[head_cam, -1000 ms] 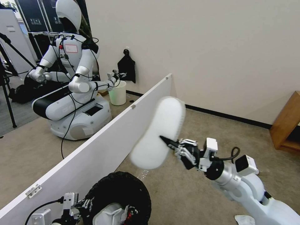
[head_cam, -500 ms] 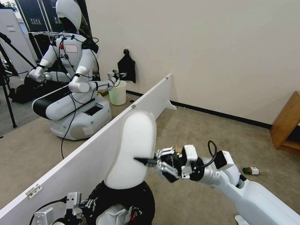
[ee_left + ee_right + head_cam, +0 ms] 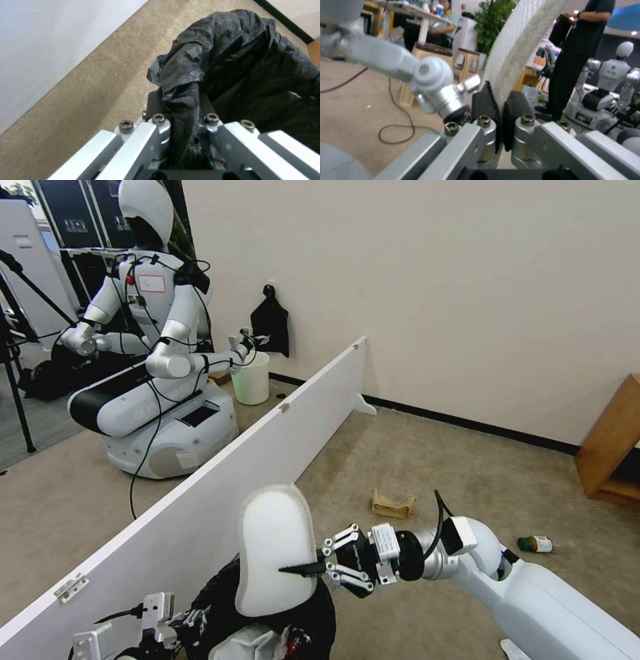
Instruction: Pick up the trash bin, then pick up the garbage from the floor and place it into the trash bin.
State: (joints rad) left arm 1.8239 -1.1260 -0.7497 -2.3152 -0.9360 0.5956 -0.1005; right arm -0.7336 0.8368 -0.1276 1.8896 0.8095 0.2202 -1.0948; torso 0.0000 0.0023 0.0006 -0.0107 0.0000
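Right gripper (image 3: 303,569) pinching 1 padded oval white slipper (image 3: 275,550) upright over crinkled black-bagged round trash bin (image 3: 220,607), left gripper (image 3: 175,625) clamped on its rim, beige carpet (image 3: 413,460), white partition board (image 3: 220,487).

Showing beige carpet (image 3: 427,460) running up to a plain cream wall (image 3: 433,280) edged with a dark baseboard (image 3: 480,427). Standing slantwise across the floor, a long low white partition board (image 3: 220,480), with a black bag (image 3: 270,323) hanging on the wall beyond its far end. Sitting at the right edge, the corner of a wooden shelf unit (image 3: 610,443); at far left, black cases (image 3: 73,213) and a tripod leg (image 3: 17,393).
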